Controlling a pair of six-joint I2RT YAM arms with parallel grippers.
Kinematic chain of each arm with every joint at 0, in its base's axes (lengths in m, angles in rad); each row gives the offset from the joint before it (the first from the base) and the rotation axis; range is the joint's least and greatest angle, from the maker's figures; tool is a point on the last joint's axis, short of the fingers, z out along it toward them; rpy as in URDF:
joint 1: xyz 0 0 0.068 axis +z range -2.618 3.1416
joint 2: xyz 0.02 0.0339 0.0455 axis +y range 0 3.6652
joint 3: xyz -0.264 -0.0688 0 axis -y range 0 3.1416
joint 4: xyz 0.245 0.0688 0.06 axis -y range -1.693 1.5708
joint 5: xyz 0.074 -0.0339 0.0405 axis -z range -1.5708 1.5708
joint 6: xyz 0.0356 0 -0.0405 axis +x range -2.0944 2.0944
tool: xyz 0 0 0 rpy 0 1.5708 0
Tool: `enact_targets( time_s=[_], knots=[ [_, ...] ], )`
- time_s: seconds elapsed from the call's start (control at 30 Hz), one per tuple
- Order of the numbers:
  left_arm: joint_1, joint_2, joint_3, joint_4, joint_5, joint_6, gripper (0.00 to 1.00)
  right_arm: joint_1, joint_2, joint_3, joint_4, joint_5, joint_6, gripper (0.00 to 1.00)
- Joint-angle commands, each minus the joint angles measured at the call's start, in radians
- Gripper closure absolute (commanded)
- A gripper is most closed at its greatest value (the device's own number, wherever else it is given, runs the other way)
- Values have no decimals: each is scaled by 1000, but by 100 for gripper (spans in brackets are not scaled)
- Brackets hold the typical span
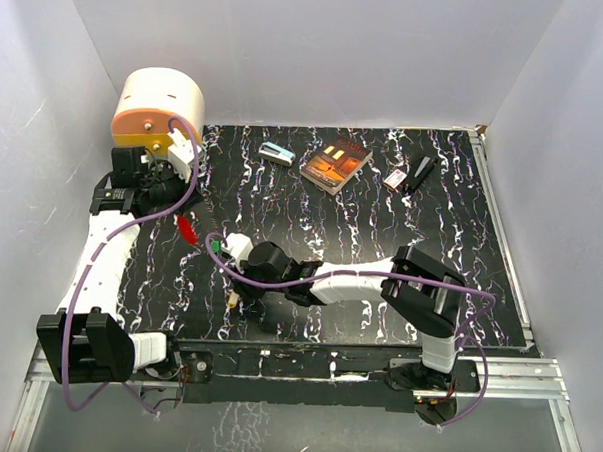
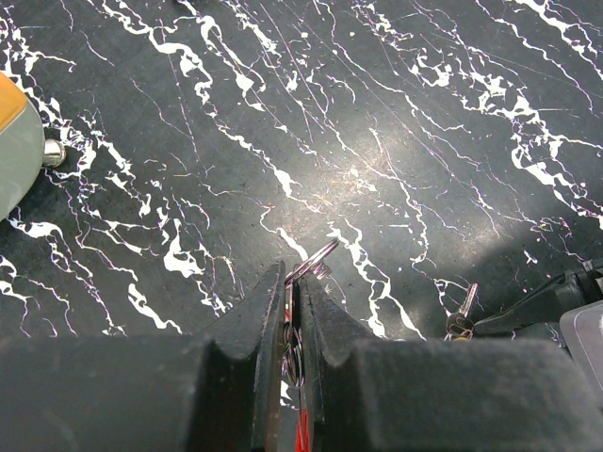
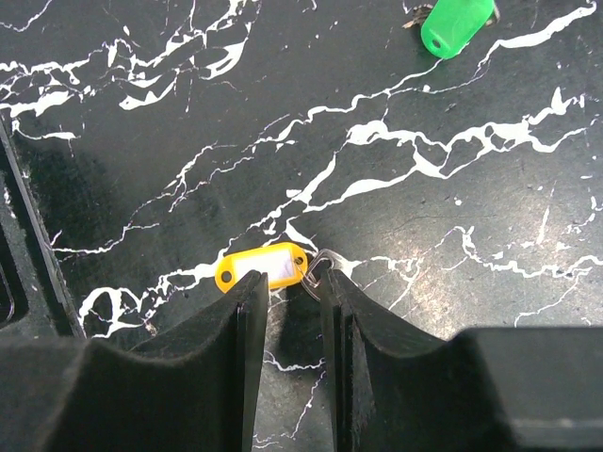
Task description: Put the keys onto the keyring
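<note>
Tools of both arms are pictured over the black, white-veined tabletop, the right one low and the left one higher. The left tool is clamped tight on the keyring, whose thin wire loop is seen poking out past the fingertips. A strip of red is visible lower in the slot between the jaws. From above, a red-headed key is seen at that tool's tip, towards the tabletop's left side.

The right tool is held with its jaws narrowly apart. The tips are set on either side of a small metal loop at the end of a yellow-headed key, which is laid flat on the tabletop with its white label up. Whether the loop is actually pinched cannot be told. A green-headed key is seen lying well apart from the yellow one, ahead of the right tool.

Along the far edge are ranged a teal-and-white box, a book, a red-and-white box and a black object. A round cream-and-orange device is stood at the far left corner.
</note>
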Motion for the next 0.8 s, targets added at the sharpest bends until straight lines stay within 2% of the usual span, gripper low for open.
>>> enact_targets(
  time_s=[0.0, 0.43, 0.77],
  knots=[
    [7, -42, -10, 5, 38, 9, 100, 0, 20, -22, 104, -24, -11, 66],
    [7, -39, -7, 7, 35, 8, 100, 0, 61, -7, 111, -11, -21, 67],
    [7, -42, -7, 1, 31, 12, 100, 0, 77, 6, 110, -6, -31, 77]
  ],
)
